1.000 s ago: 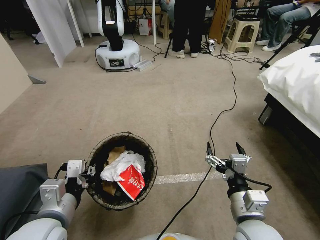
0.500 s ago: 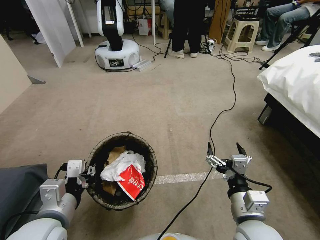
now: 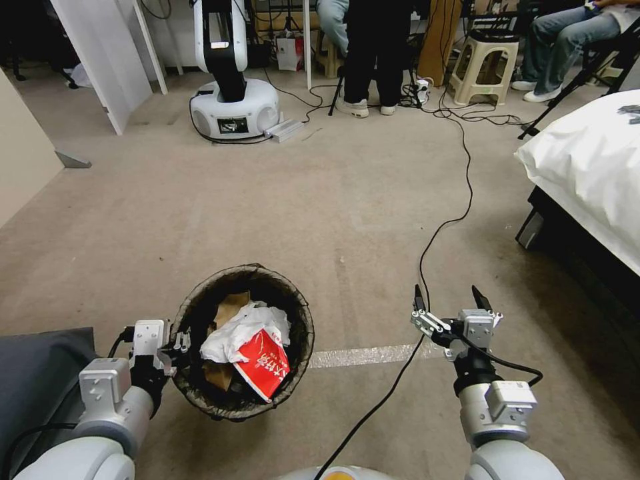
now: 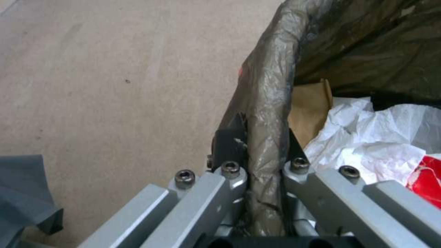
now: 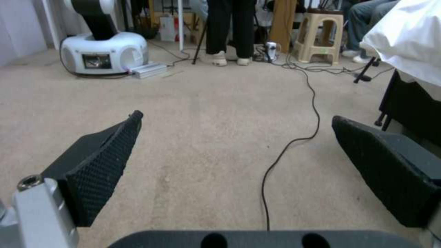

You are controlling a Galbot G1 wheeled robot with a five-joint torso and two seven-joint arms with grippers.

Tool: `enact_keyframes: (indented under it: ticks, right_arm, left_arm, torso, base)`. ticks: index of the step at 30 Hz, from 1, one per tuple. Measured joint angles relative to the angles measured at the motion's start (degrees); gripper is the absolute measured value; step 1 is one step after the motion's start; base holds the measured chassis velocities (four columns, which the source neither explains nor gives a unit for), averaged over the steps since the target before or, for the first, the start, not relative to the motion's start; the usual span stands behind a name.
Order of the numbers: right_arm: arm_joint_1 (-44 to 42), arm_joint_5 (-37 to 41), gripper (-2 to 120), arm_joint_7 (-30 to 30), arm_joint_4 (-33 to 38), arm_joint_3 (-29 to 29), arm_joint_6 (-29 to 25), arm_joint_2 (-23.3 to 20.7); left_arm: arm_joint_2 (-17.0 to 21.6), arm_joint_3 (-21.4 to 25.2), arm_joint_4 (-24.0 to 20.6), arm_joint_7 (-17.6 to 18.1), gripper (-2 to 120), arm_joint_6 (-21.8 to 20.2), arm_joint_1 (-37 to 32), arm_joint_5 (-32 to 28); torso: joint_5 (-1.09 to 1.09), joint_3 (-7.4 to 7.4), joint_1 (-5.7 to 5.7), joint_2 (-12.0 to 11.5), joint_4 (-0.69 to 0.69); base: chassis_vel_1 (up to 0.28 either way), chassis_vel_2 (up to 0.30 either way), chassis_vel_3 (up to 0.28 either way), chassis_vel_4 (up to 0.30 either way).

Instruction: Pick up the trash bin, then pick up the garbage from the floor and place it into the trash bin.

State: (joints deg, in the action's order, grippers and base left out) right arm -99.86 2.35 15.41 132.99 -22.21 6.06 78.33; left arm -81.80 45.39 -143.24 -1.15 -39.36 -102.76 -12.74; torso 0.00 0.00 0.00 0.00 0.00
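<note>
Nothing has shifted since a moment ago: the left tool [image 3: 179,345] stays clamped on the bag-covered rim of the trash bin [image 3: 301,313], at the bin's nine o'clock side, holding it low over the carpet. Inside lie the garbage pieces: a red carton [image 3: 265,363], white tissue [image 3: 241,330] and brown paper [image 3: 229,308]. Off at three o'clock from the bin, the right tool [image 3: 449,298] hangs wide apart, gripping nothing, above the black cable [image 3: 437,233].
</note>
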Motion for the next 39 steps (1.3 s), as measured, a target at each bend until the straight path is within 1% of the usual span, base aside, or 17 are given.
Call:
enact_keyframes:
  ticks: [39]
  right_arm:
    - [0.25,-0.16,100,0.00,-0.41,0.52,0.23,0.25]
  left_arm:
    - [-0.19,0.00,0.00,-0.01,1,0.20,-0.09,0.31]
  torso:
    - [0.00,0.00,0.00,0.00,0.00]
  base:
    - [0.000,0.000,0.000,0.000]
